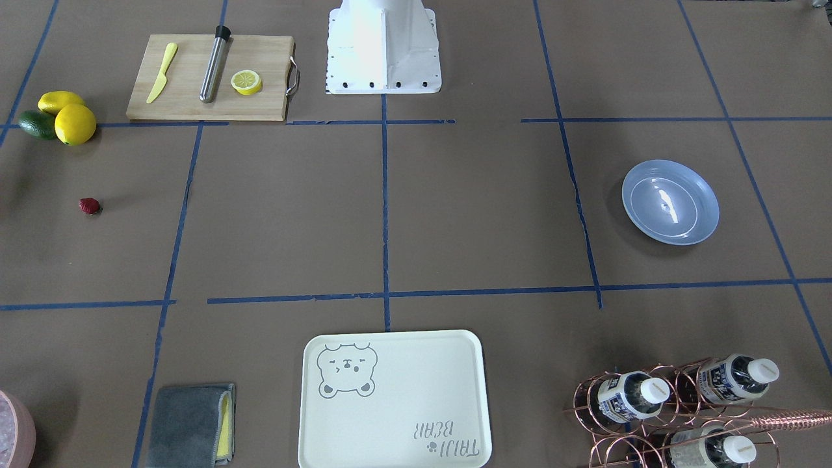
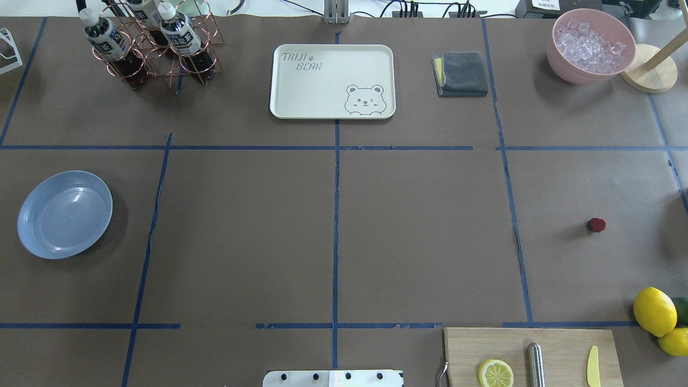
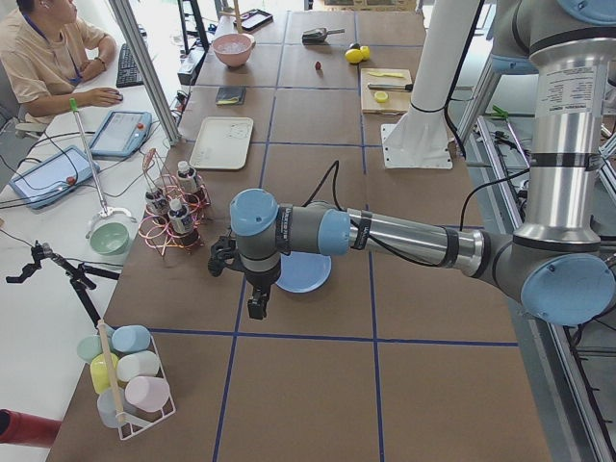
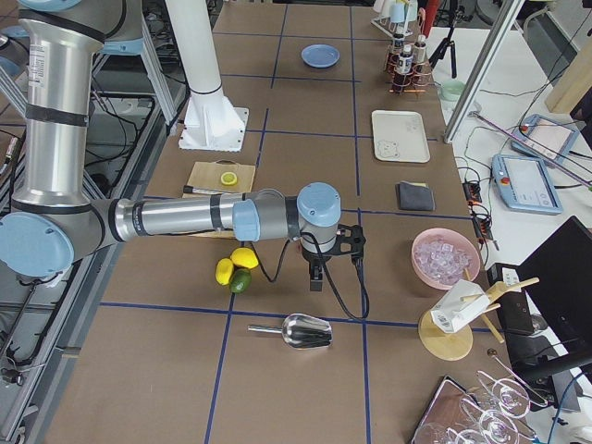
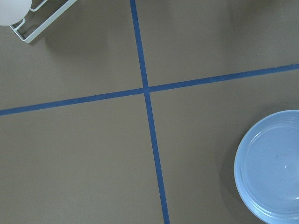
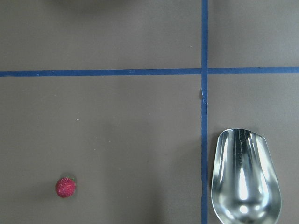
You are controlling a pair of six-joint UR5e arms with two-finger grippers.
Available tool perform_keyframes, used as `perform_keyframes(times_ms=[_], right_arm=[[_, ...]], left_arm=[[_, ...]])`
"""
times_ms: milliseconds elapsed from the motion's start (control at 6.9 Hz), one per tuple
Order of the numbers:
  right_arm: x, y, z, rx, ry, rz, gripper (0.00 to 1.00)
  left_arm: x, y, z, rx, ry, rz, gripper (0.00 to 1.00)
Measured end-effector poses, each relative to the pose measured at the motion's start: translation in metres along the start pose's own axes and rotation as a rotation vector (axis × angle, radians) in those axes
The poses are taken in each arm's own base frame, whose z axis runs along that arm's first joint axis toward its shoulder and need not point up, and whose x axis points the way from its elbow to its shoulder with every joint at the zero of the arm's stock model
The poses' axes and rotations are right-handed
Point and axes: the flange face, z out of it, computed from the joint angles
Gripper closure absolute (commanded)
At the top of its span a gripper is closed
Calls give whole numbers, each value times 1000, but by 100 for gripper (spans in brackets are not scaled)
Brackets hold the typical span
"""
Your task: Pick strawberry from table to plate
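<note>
While one strawberry (image 1: 90,206) lies on the surface (image 1: 455,208), two lemons (image 1: 75,123) and one lime (image 1: 37,123) sit near — one plate (image 1: 669,202) well apart; left claw (image 3: 256,306), right claw (image 4: 316,279): width cannot be told.

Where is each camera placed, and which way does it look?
Front-facing: across the table, faces the base; no arms.
Overhead: behind the robot, looks forward; base edge only.
Exterior left: table's left end; left arm partly hides plate.
Exterior right: table's right end; right arm, lemons, scoop.
Left wrist: looks down at plate; no fingers.
Right wrist: looks down at strawberry; no fingers.
Shared: front-facing and overhead both show strawberry.
</note>
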Motion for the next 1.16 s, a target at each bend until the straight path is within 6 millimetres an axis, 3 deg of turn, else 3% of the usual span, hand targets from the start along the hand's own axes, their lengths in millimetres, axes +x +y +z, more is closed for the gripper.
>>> perform_keyframes(times_ms=[579,1159], right_arm=[[-15,0,-10,16,-33,-26,0],[-14,3,-10,13,-37,-25,0]], left_arm=[[10,10,-4,39,73,30,0],[14,10,-9,54,67,49,0]])
